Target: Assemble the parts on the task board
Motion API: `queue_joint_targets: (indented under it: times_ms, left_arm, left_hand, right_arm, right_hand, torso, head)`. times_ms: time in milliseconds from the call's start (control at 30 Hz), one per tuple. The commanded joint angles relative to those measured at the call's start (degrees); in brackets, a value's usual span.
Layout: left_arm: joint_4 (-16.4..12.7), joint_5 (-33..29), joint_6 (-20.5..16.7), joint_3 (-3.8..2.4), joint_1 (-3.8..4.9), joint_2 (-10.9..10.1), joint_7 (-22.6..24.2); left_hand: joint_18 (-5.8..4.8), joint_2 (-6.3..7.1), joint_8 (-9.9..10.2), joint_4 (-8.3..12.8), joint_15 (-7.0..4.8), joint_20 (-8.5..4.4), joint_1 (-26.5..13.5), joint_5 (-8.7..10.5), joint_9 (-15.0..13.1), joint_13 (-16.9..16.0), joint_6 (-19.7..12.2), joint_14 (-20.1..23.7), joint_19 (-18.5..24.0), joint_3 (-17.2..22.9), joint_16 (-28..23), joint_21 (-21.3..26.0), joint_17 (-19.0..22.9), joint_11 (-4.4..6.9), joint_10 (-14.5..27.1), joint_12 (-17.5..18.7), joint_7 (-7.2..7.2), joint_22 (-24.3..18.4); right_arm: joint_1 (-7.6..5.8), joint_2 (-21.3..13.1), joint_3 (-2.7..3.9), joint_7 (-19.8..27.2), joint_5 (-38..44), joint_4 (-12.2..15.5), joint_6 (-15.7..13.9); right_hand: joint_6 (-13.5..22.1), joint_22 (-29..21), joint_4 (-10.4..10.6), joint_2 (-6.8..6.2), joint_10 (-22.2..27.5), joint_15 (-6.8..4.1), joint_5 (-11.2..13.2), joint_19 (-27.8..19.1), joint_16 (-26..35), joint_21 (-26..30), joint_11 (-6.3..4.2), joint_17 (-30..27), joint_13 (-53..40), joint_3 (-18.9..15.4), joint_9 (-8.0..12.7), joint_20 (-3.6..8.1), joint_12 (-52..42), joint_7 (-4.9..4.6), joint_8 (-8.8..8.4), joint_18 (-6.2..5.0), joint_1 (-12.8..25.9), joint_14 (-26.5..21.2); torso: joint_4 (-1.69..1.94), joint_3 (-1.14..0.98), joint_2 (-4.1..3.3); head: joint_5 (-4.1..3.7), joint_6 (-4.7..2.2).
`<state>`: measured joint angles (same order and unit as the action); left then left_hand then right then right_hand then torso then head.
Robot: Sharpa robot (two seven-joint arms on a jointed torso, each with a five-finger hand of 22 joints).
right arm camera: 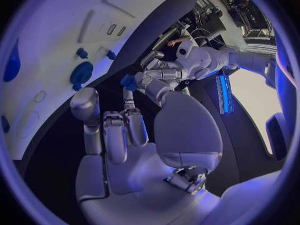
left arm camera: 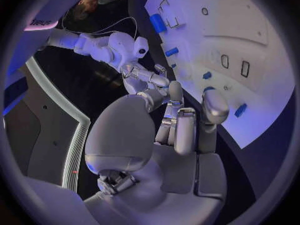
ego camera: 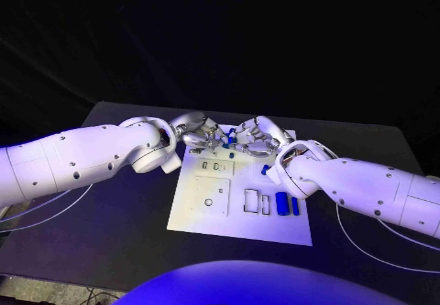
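Observation:
The white task board point(ego camera: 236, 221) lies mid-table, with rectangular slots and round holes in it. Both hands meet over its far edge. My right hand pinches a small blue part point(right arm camera: 128, 81) at its fingertips, just off the board's edge; that same blue part point(ego camera: 229, 134) sits between the two hands. My left hand faces it with fingers apart and nothing in them. Two long blue parts point(ego camera: 281, 203) stand side by side near the board's right edge. Smaller blue parts point(ego camera: 231, 154) point(ego camera: 265, 169) lie nearer the hands.
The board point(left arm camera: 253, 32) carries more blue parts: a long one point(left arm camera: 157, 22), a short one point(left arm camera: 171, 51) and one by its rim point(left arm camera: 240, 110). A round blue part point(right arm camera: 81, 74) lies on the board point(right arm camera: 56, 15). Bare black table point(ego camera: 119, 222) surrounds it.

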<state>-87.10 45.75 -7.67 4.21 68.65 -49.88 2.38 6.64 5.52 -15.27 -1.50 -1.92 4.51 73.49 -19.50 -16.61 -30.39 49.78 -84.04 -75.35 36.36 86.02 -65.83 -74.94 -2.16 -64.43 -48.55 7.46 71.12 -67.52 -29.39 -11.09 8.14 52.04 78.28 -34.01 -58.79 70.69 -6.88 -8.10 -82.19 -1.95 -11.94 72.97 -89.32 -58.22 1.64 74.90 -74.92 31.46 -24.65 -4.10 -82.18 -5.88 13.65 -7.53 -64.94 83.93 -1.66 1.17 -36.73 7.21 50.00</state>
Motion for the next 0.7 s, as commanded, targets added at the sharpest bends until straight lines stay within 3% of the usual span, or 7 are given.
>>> queue_joint_targets:
  times_ms: [33,700]
  left_arm:
    - [-0.2,-0.4,0.7,-0.05,0.0,0.2,0.3]
    - [-0.2,-0.5,0.1,-0.05,0.0,0.2,0.8]
  left_hand:
    - [-0.65,-0.01,0.1,0.3,0.21,0.03,-0.5,0.14,0.0,-0.1,0.1,-4.6,-0.2,-0.1,0.3,-0.3,-8.8,0.01,-0.1,-0.1,0.01,0.0]
    - [-0.67,-0.18,0.0,0.4,0.19,0.02,-0.4,0.16,0.0,-0.1,0.3,-4.6,-0.3,0.0,0.4,-0.4,-8.9,0.04,-0.2,-0.2,-0.04,0.2]
  right_arm:
    - [0.02,0.2,0.03,-0.1,0.8,-0.1,0.5]
    - [0.02,0.8,0.04,-1.7,1.7,-0.7,2.7]
  right_hand:
    - [-0.1,0.0,0.3,-0.33,-0.1,0.11,-0.3,0.1,-0.2,0.0,-0.04,13.2,-4.3,-0.1,-0.1,0.03,0.0,-0.05,0.01,0.27,0.3,5.5]
    - [0.1,-0.1,0.4,-0.47,0.1,0.16,-0.3,0.0,-0.1,0.2,0.01,12.8,-4.0,-0.2,0.0,0.02,0.1,-0.12,-0.11,0.23,0.3,5.4]
  torso:
    - [0.02,-0.01,-0.01]
    - [-0.01,-0.01,-0.01]
  head:
    - [0.03,0.0]
    - [0.0,0.0]
